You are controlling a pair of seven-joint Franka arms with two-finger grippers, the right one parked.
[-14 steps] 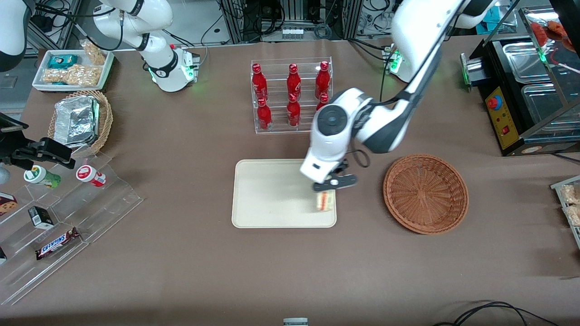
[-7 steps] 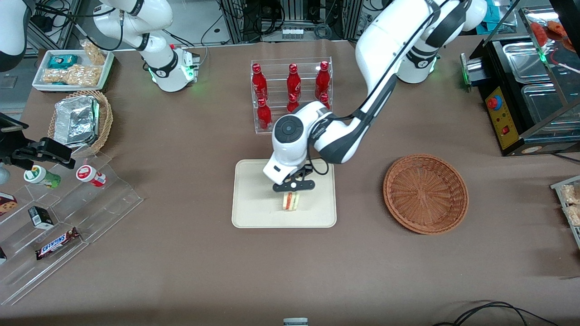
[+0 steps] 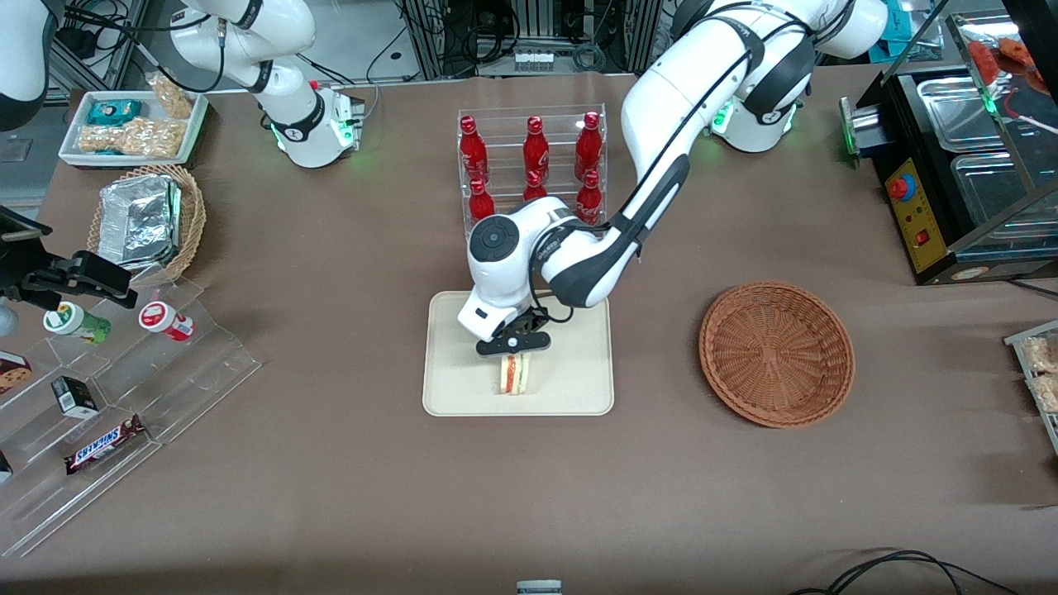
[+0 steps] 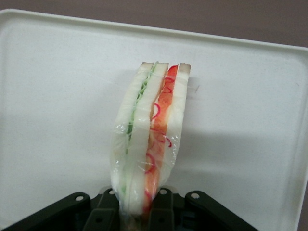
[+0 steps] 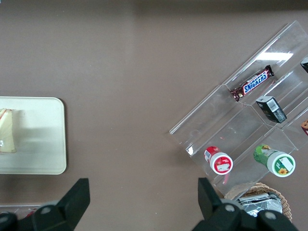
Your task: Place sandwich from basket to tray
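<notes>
Sandwich (image 4: 150, 139) held on edge in closed pincer (image 3: 513, 345), long axis pointing away; tray (image 3: 463, 388) directly beneath (contact unclear).

Red bottles (image 3: 531, 169), Snickers bar (image 3: 105, 444)

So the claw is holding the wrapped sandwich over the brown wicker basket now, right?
Not quite. The gripper does hold the wrapped sandwich, but over the cream tray, not the wicker basket, which sits empty toward the working arm's end. The front view shows it.
</notes>
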